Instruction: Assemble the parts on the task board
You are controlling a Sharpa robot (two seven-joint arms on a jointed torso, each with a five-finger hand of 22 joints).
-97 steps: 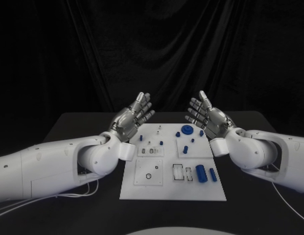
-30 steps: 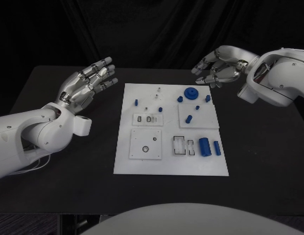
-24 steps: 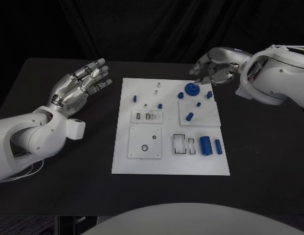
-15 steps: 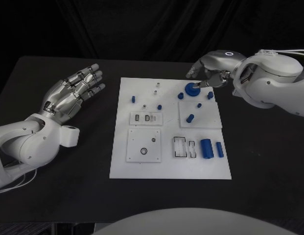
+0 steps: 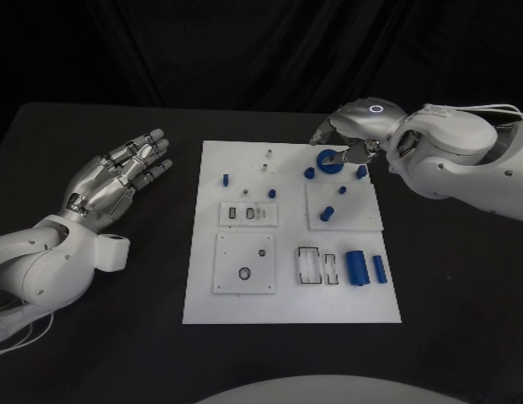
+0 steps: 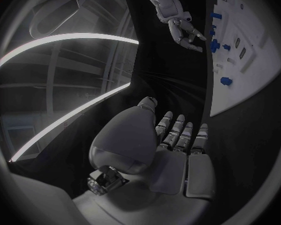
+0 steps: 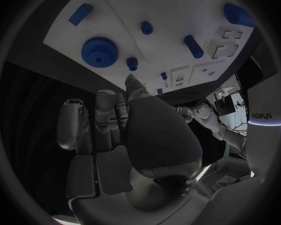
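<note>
While the black table (image 5: 79,135) carries the task board (image 5: 288,299) at its middle, the right hand (image 5: 344,141) hovers at the board's far edge over the blue gear (image 5: 329,159); its fingers are partly hidden, so I cannot tell its grasp. Beside the board's left edge, the left hand (image 5: 115,178) is spread, holding nothing.

We record a white task board (image 5: 288,303) on a black table (image 5: 104,337), bearing blue parts (image 5: 356,268) including a blue toothed gear (image 7: 99,51) near its far edge, with silver hands (image 5: 113,178) on white arms (image 5: 18,269).
</note>
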